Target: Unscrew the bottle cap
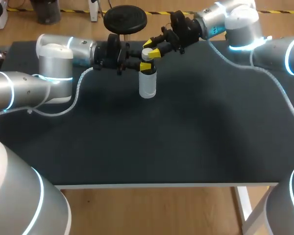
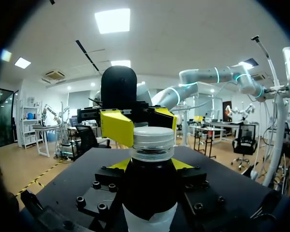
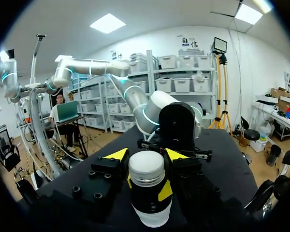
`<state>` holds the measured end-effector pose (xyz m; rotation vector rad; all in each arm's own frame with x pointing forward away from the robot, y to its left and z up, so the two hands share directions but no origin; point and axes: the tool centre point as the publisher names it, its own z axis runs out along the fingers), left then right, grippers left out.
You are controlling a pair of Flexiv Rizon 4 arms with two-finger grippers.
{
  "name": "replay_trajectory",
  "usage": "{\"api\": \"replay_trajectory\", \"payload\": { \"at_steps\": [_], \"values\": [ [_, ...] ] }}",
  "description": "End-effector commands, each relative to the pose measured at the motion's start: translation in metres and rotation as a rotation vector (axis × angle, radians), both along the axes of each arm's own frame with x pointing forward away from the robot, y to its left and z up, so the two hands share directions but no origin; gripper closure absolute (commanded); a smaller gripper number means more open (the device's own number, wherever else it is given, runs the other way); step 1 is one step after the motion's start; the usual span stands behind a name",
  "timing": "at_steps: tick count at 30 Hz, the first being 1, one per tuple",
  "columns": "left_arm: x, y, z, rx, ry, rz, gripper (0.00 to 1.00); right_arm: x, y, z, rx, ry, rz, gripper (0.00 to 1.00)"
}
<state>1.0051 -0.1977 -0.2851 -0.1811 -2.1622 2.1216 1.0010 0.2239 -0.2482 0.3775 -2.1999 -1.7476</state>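
Between the fingers of the right gripper sits the bottle cap, a pale ribbed cap. From where I stand one yellow tip presses on each side of it, so that gripper is clamped on the cap. Just under it, the left gripper has its own fingers closed on the bottle at the shoulder, one yellow tip against each side, right below the neck. The two grippers meet the bottle from opposite sides and sit very close to each other, one above the other.

The bottle stands upright on the black tabletop, at its far middle. Its upper part looks dark in the wrist views and its lower part pale. The cap is on the neck.

The left arm comes in low from the left side. The right arm comes down from the far right corner, its cable looping over the tabletop.
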Motion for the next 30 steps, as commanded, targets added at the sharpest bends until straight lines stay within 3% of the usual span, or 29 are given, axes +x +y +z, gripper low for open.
{"api": "replay_trajectory", "payload": {
  "at_steps": [1, 10, 17, 24, 30],
  "values": [
    [0.004, 0.0, 0.0, -0.001, 0.001, -0.004, 1.0, 0.003, 0.003, -0.001, 0.005, 0.11, 0.531, 1.0],
    [0.004, 0.0, 0.0, -0.001, 0.001, -0.004, 1.0, -0.009, 0.004, 0.0, 0.011, 0.122, 0.774, 1.0],
    [0.004, 0.0, 0.0, -0.001, 0.001, -0.004, 1.0, -0.015, 0.0, 0.006, -0.009, 0.108, 0.861, 1.0],
    [0.004, 0.0, 0.0, -0.001, 0.001, -0.004, 1.0, -0.019, -0.008, 0.023, -0.022, 0.087, 0.879, 1.0],
    [0.004, 0.0, 0.0, -0.001, 0.001, -0.004, 1.0, -0.005, -0.018, 0.036, -0.031, 0.033, 0.729, 1.0]
  ]
}}
